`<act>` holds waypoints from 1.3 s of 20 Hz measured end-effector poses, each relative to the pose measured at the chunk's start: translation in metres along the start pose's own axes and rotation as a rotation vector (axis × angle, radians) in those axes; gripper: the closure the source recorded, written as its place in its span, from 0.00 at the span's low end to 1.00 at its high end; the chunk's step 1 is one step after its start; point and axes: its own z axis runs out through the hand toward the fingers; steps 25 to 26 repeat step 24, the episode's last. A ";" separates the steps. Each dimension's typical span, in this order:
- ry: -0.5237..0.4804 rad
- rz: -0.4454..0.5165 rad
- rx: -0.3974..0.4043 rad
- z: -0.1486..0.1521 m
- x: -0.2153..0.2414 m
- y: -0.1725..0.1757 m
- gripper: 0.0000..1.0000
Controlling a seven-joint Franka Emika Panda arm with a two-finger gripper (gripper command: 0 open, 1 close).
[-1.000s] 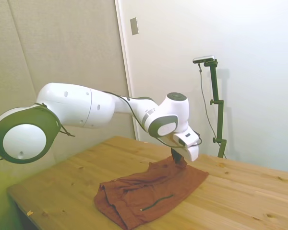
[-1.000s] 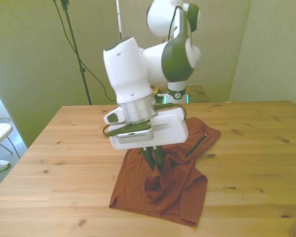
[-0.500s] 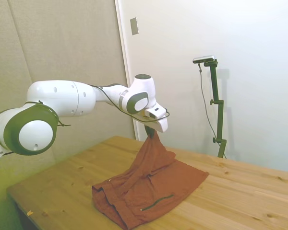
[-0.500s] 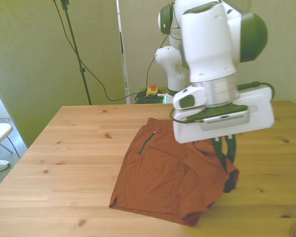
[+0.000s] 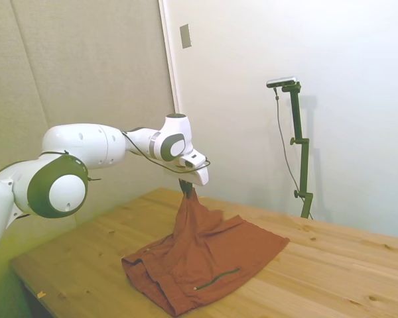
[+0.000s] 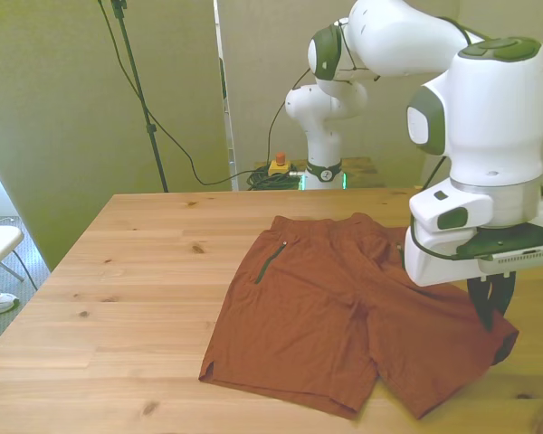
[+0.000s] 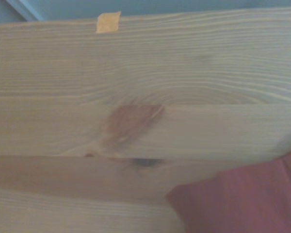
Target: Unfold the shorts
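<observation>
The rust-red shorts lie spread on the wooden table, with the dark zipper line on the leg at the front view's left. My gripper is shut on the edge of the other leg at the front view's right and holds it up off the table. From the side, the gripper pinches a raised peak of the shorts, and the cloth drapes down from it. A corner of the shorts shows in the wrist view over bare wood.
A small yellow tape patch sits near the table edge in the wrist view. A wood knot marks the board below it. Cables and a red button box lie by the arm's base behind the table.
The gripper has carried the held leg across to the front view's right, and the folded shorts have opened out into two legs. In the side view it rose and moved left.
</observation>
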 end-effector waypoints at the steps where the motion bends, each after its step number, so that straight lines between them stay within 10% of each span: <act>1: 0.001 -0.010 0.003 -0.002 -0.005 -0.004 0.00; 7: 0.032 -0.041 0.000 -0.035 -0.019 -0.013 0.00; 16: 0.008 -0.026 -0.162 -0.068 -0.032 0.080 0.00; 26: 0.003 -0.068 -0.138 -0.143 -0.103 0.151 0.00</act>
